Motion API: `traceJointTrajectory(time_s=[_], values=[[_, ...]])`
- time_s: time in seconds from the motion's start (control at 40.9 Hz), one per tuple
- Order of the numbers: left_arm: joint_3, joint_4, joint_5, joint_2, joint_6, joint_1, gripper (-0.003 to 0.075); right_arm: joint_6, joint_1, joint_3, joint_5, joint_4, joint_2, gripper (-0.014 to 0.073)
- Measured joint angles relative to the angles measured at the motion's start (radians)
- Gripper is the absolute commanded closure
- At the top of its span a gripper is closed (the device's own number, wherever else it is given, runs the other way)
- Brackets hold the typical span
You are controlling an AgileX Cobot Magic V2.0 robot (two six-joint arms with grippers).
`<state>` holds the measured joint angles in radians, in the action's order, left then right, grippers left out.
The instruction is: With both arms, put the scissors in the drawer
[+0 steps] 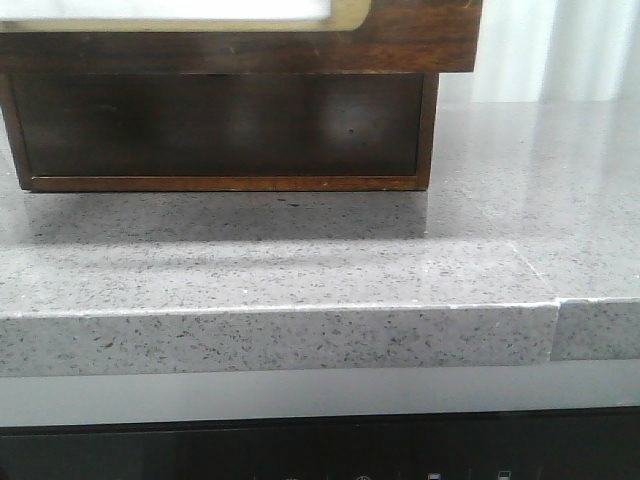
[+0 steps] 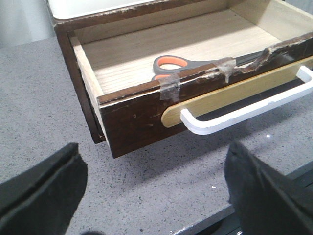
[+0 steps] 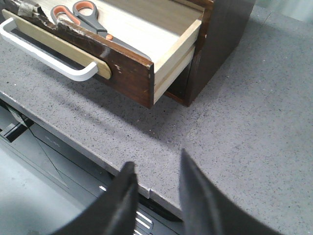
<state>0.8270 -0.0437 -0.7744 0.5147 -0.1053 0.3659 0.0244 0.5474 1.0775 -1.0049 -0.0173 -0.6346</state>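
The drawer (image 2: 137, 117) stands pulled out of its dark cabinet, its front carrying a cream panel and a white handle (image 2: 244, 115). The scissors (image 2: 168, 63) lie flat on its pale wooden floor, just behind the front board, orange-lined loops showing. My left gripper (image 2: 154, 161) hovers open over the counter in front of the drawer, nothing between its wide-spread fingers. In the right wrist view the scissors (image 3: 80, 14) rest inside the drawer (image 3: 127, 68). My right gripper (image 3: 156, 164) is open by a narrow gap, empty, above the counter's front edge. Neither gripper shows in the front view.
The grey speckled counter (image 1: 300, 340) has a step edge with a seam (image 1: 556, 330) at the right. The dark cabinet (image 1: 220, 130) sits at the back under the projecting drawer front (image 1: 400, 45). Torn tape (image 2: 170, 88) clings to the drawer's chipped top edge.
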Motion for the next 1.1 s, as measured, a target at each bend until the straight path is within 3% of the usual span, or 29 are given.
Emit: traceJointTrajectory(time_s=[0.147, 0.318, 1.1], values=[[0.0, -0.002, 0.0, 0.0, 0.0, 0.0, 0.0504, 0.0, 0.0, 0.0, 0.0, 0.0, 0.0, 0.0665], [0.0, -0.004, 0.0, 0.0, 0.0, 0.0, 0.0739, 0.0, 0.0, 0.0, 0.004, 0.0, 0.0, 0.0662], [-0.015, -0.004, 0.004, -0.018, 0.0, -0.007, 0.0741, -0.002, 0.0, -0.002, 0.025, 0.0, 0.0, 0.0662]])
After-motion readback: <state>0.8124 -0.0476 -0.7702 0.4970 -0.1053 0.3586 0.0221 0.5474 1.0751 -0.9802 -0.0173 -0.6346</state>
